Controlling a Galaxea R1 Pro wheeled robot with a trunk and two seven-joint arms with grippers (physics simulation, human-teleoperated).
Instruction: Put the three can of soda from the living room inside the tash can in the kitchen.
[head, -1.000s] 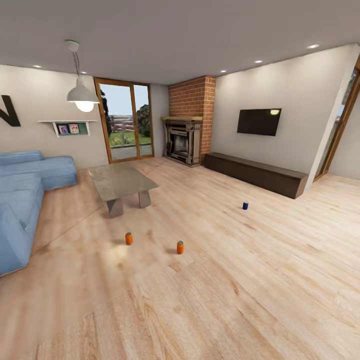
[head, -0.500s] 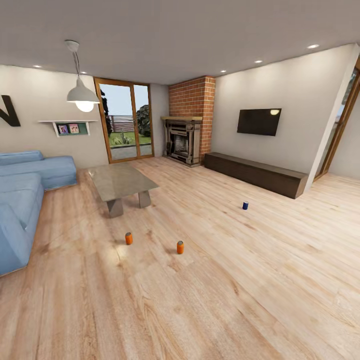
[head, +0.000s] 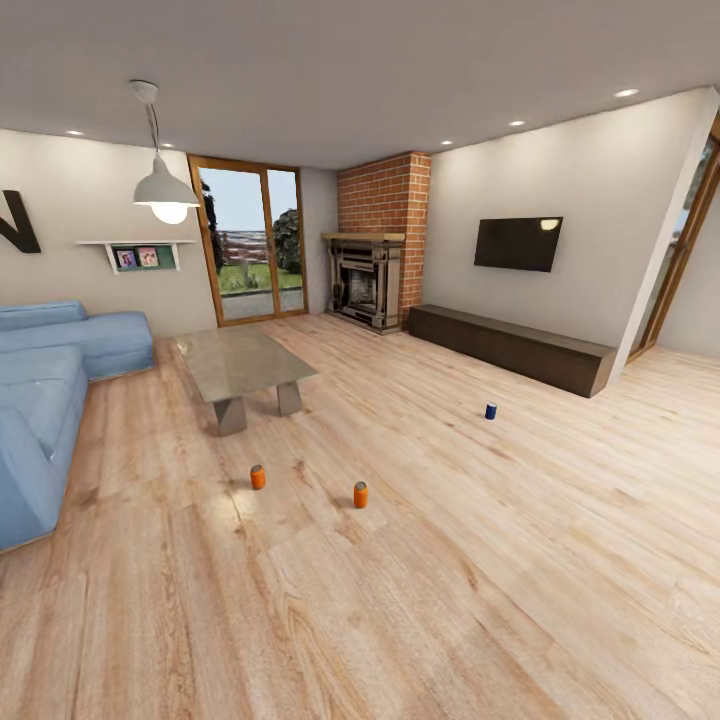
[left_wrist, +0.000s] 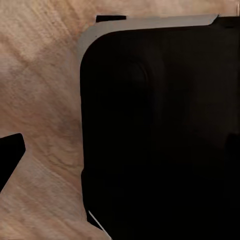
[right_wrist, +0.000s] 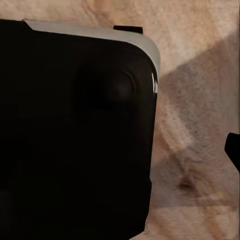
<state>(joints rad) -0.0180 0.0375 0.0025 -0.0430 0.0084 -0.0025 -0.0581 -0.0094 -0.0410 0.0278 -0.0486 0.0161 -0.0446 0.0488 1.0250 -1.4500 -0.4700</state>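
Claws unseen; cans (head: 360, 494) on floor (head: 450, 600), coffee table (head: 243, 362) nearby.

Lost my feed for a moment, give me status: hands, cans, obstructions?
Fingers not visible, state unknown. Two orange cans and blue can upright on living-room floor. Coffee table beyond; path open.

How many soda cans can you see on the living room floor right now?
3, all upright on the wooden floor: one orange can near the coffee table, another orange can to its right, and the blue can toward the low cabinet.
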